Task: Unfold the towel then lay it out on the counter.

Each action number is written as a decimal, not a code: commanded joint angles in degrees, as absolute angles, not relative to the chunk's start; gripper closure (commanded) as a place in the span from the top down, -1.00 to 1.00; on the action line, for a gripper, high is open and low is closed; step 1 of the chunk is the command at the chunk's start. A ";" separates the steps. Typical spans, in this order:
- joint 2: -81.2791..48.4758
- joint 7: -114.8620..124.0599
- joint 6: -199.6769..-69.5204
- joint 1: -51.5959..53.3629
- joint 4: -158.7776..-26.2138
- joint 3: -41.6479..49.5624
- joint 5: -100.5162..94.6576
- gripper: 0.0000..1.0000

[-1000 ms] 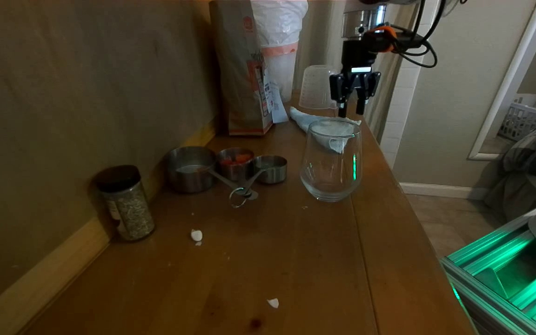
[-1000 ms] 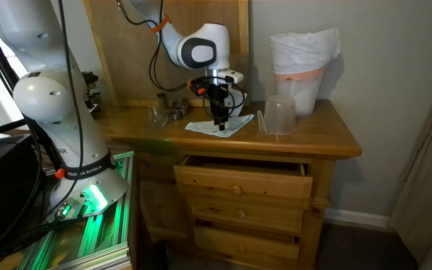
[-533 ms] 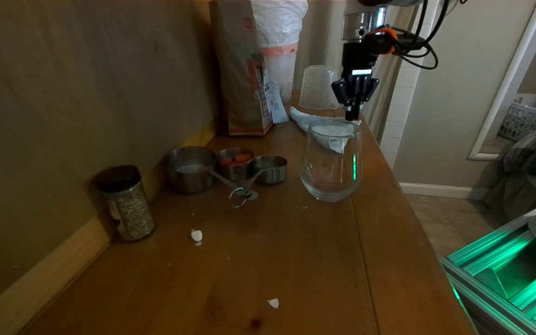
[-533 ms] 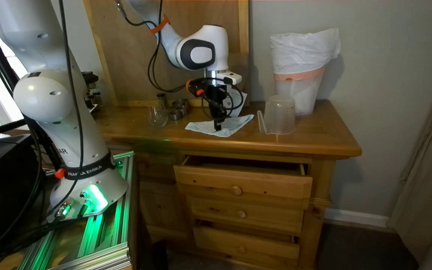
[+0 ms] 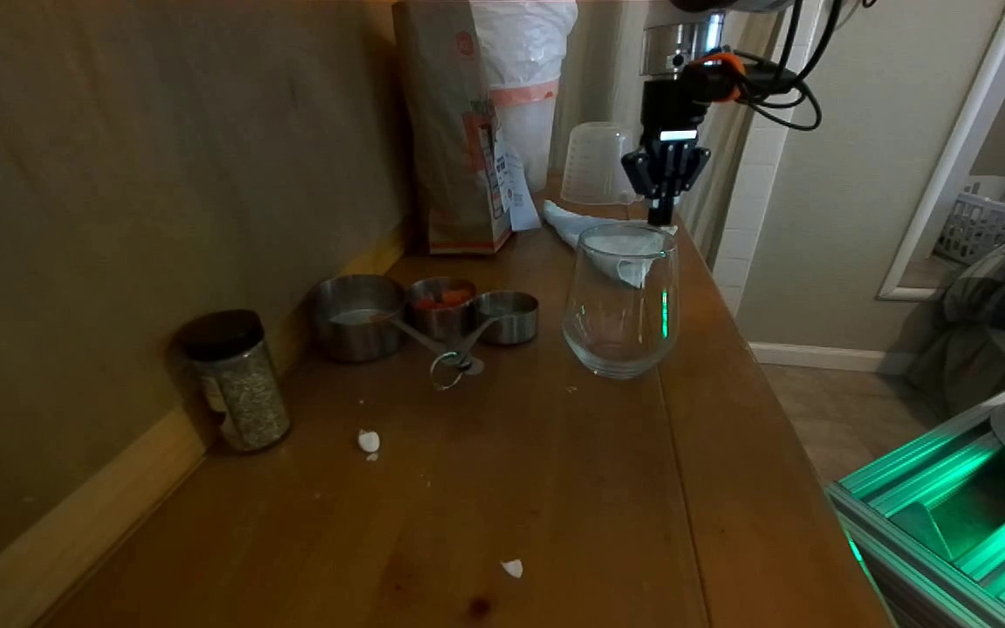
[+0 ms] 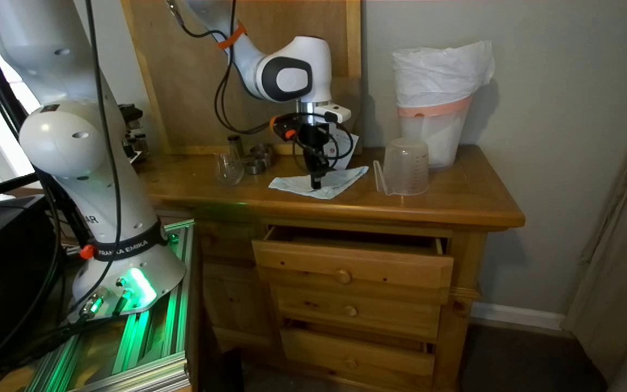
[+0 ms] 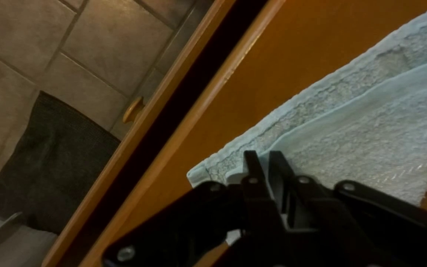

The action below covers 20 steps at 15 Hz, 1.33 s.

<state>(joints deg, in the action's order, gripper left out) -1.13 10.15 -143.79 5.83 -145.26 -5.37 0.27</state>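
The towel (image 7: 369, 144) is a pale blue-white cloth lying folded over on the brown wooden counter (image 7: 291, 63). In the wrist view, its upper layer's hem lies back from the lower layer's edge. It shows in both exterior views (image 5: 568, 225) (image 6: 340, 184), partly behind the glass in one of them. My gripper (image 7: 264, 154) points down at the towel near its corner by the counter's front edge. Its fingers are close together with the upper layer's edge between them. The gripper also shows in both exterior views (image 5: 661, 218) (image 6: 316, 185). The cloth deep between the fingers is partly hidden.
A clear glass vessel (image 5: 620, 336) stands close to the towel. Metal measuring cups (image 5: 358, 323) and a spice jar (image 5: 241, 392) stand by the wall. A paper bag (image 5: 454, 157) stands behind the towel. A clear plastic jug (image 6: 407, 169) stands beside it. A drawer (image 6: 313, 264) is open below.
One second ago my gripper was open over the towel. Its fingers have closed and it has moved slightly down. Between half a second ago and now nothing visibly moves.
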 commanded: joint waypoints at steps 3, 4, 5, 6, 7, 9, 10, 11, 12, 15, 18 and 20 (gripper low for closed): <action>-1.36 10.33 -144.70 5.96 -145.28 -5.57 0.07 0.19; -1.44 10.35 -144.71 5.97 -145.26 -5.58 0.04 0.31; -1.53 10.32 -144.74 5.99 -145.21 -5.60 0.08 0.43; -1.58 10.24 -144.76 6.01 -145.18 -5.62 0.18 0.60; -1.66 10.25 -144.80 6.04 -145.15 -5.63 0.18 0.59; -1.93 10.21 -144.99 6.08 -145.06 -5.66 0.24 0.11; -2.10 10.19 -145.12 6.11 -145.02 -5.68 0.32 0.11; -2.30 10.23 -145.27 6.15 -144.97 -5.72 0.29 0.08; -2.49 10.22 -145.34 6.17 -144.92 -5.76 0.31 0.03; -3.03 10.27 -145.51 6.23 -144.74 -5.79 0.38 -0.23; -3.26 10.33 -145.67 6.25 -144.67 -5.75 0.33 -0.75; -3.24 10.28 -145.72 6.24 -144.68 -5.73 0.34 -0.91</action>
<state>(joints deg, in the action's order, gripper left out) -2.59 10.15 -144.78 6.09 -145.17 -5.60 0.28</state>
